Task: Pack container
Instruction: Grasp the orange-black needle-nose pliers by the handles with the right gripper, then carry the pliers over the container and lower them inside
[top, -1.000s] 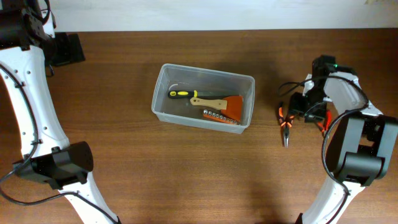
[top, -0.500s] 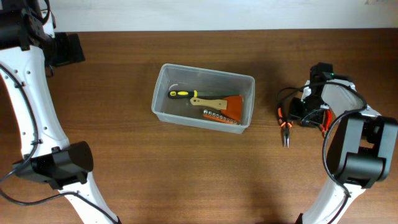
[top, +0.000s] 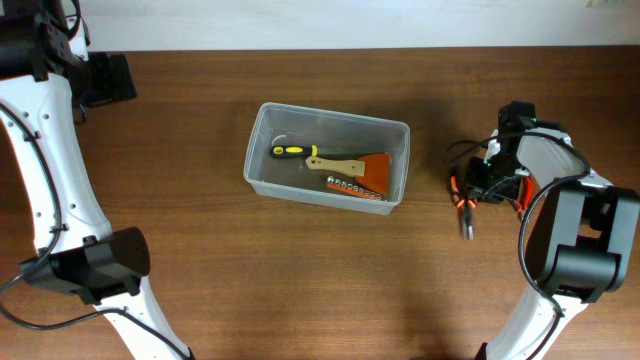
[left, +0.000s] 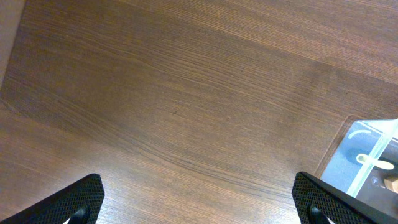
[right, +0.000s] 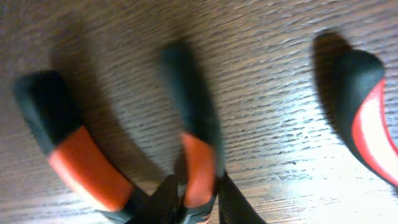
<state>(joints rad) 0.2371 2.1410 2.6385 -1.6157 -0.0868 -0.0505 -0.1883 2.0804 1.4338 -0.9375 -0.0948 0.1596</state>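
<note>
The clear container (top: 262, 130) sits mid-table and holds a yellow-handled screwdriver (top: 290, 151), a wooden-handled scraper with an orange blade (top: 352, 167) and a strip of bits (top: 352, 187). Its corner shows in the left wrist view (left: 367, 155). Orange-and-black pliers (top: 461, 203) lie to the right of it, nose toward the front edge. My right gripper (top: 482, 184) is down on them. In the right wrist view its fingers (right: 199, 199) are shut on one pliers handle, and the other handle (right: 74, 162) lies free to the left. My left gripper (top: 105, 80) is open over bare wood (left: 199, 205), far left.
Another tool with a red-and-black handle (top: 519, 197) lies just right of the pliers and shows in the right wrist view (right: 367, 118). The table's back edge runs along the top of the overhead view.
My right gripper came down and closed on the pliers. The pliers' nose has swung slightly to the right. The left arm has not moved.
</note>
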